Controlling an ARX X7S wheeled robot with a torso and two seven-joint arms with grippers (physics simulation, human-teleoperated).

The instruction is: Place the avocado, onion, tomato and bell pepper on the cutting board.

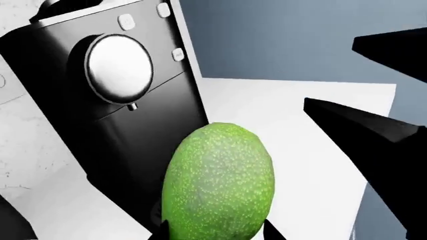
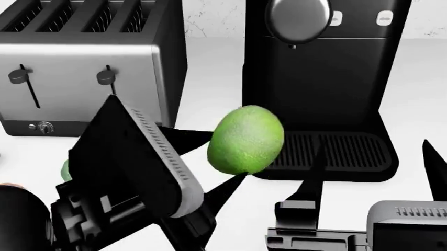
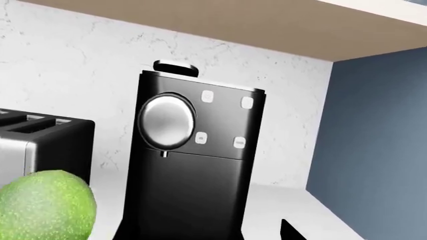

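Gripping the large bright-green mottled egg-shaped avocado [image 2: 246, 139] between its two black pointed fingers, the left gripper [image 2: 222, 159] has its jaws closed on the fruit's lower end: one finger meets it from the toaster side, the other from underneath. Avocado is lifted off the white countertop [image 2: 213, 78], tilted, in front of the drip grille of the tall black coffee machine [image 2: 317, 78] with a round silver dial. Left wrist view shows the same fruit [image 1: 219, 182] filling the gap between the fingertips, machine [image 1: 113, 90] just behind it. Right gripper [image 2: 373, 172] sits low beside the machine's base, its two thin black fingers standing apart, jaws open with only air between them, well clear of the avocado. Brushed-steel four-slot toaster [image 2: 84, 63] stands left of the machine. Right wrist view catches the avocado [image 3: 43, 207] at its edge.
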